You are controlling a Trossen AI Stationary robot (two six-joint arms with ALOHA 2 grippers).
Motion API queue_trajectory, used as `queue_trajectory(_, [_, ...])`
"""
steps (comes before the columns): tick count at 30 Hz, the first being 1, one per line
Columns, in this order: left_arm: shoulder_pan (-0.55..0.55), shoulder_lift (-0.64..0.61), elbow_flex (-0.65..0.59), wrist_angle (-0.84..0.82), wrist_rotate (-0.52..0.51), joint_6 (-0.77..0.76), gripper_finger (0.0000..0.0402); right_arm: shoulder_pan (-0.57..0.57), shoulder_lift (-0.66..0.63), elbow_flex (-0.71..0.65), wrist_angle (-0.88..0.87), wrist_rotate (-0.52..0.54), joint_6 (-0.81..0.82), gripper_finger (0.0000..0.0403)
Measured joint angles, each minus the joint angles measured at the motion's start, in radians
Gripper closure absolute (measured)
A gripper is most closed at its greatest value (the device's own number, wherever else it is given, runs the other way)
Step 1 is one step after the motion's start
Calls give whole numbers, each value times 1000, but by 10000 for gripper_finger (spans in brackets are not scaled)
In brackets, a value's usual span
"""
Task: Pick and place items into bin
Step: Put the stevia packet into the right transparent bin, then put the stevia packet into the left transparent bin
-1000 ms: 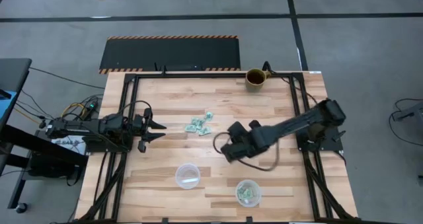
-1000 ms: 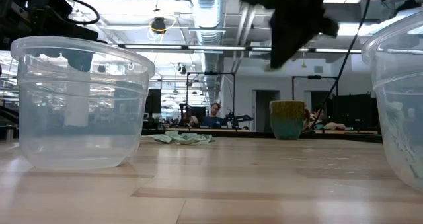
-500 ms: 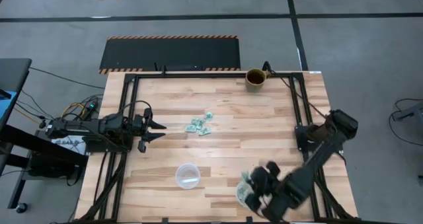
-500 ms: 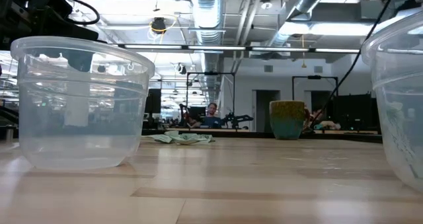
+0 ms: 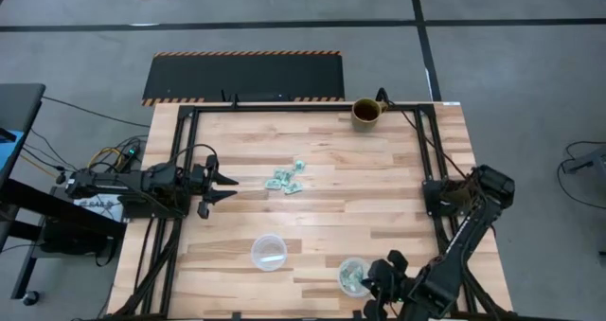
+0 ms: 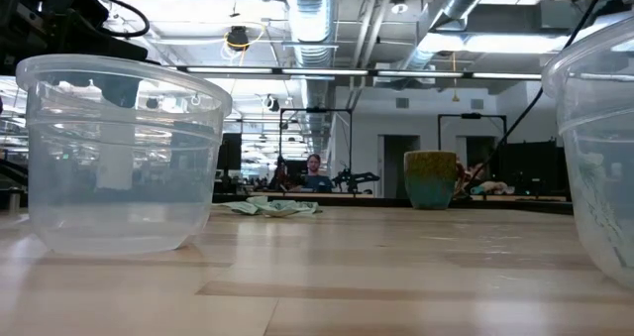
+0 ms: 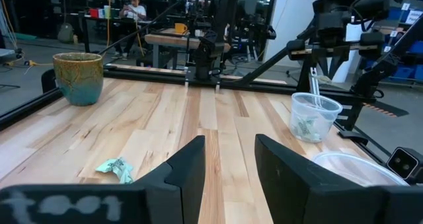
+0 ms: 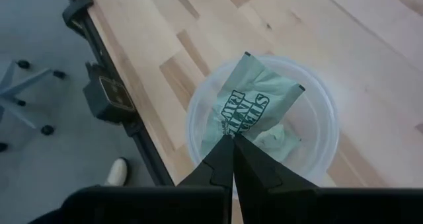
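Small mint-green packets lie in a loose pile (image 5: 286,179) at mid-table; the low view shows the pile (image 6: 272,207) flat on the wood. Two clear round cups stand near the near edge: one holding packets (image 5: 352,276) and one that looks empty (image 5: 268,252). My right gripper (image 5: 371,283) hovers over the filled cup (image 8: 264,131), shut on a printed packet (image 8: 254,102). My left gripper (image 5: 225,181) waits open at the table's left, its fingers (image 7: 228,164) pointing toward the pile. My right gripper (image 8: 232,137) pinches the mint-green packet by its lower edge (image 8: 231,126) between the two fingers. The fingers point down from above. The packet is lifted clear and sticks out past the fingertips, right over the cup's opening.
A brown-green mug (image 5: 365,112) stands near the far right corner, also seen as the mug (image 6: 431,179) in the low view. Black frame rails run along the table's edges. A person sits in the room far behind the table. Bare wood lies between pile and cups.
My right gripper has swung from mid-table, beside the pile, toward the near edge and now hangs over the right cup, carrying the packet. It has left the low view. The left arm has kept still.
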Motion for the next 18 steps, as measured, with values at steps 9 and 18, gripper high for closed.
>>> queue_trajectory(9, [0,0,0,0,0,0,281,-11,0,0,-1,-3,-67,330])
queue_trajectory(18, [0,0,0,0,0,0,281,-28,0,0,27,-13,-146,268])
